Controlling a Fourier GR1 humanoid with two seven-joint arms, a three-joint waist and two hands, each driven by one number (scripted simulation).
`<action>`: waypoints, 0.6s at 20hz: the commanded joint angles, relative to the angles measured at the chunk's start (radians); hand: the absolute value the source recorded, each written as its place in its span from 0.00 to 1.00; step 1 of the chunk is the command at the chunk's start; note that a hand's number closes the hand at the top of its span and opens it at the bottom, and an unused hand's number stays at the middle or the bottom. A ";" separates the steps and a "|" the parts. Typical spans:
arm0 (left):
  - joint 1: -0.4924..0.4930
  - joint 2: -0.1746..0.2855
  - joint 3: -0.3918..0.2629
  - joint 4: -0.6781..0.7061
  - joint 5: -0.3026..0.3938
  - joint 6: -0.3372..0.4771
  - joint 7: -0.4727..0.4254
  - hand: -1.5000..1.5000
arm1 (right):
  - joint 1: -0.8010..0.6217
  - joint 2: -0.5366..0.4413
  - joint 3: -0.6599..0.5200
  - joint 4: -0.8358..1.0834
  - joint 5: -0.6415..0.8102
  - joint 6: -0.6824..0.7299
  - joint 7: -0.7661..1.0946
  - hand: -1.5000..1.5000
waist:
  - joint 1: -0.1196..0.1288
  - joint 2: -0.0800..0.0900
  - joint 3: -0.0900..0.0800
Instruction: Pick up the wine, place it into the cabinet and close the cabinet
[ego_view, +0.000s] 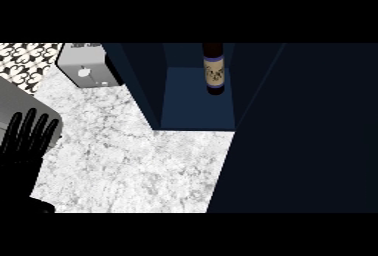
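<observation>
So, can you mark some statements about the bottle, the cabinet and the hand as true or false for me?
1. The wine bottle stands inside the cabinet. True.
2. The cabinet is closed. False: it is open, and its blue floor and the bottle on it are in plain sight.
3. The left hand is curled round the bottle. False: it rests open near the view's left edge, fingers up, well apart from the bottle.
4. A grey box stands on the marble counter, to the left of the cabinet. True.
</observation>
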 joint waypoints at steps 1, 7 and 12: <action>0.010 0.028 0.028 0.009 0.016 -0.040 0.006 0.00 | -0.079 0.136 0.139 -0.150 -0.006 -0.040 0.127 1.00 | 0.010 0.001 -0.001; -0.013 0.040 0.052 0.037 0.047 -0.082 0.013 0.00 | -0.173 0.201 0.132 -0.090 -0.038 -0.022 0.179 1.00 | 0.028 0.004 -0.003; -0.019 0.026 0.027 0.020 0.032 -0.058 0.037 0.00 | -0.300 0.284 0.092 0.006 -0.080 -0.016 0.252 1.00 | 0.055 0.008 -0.003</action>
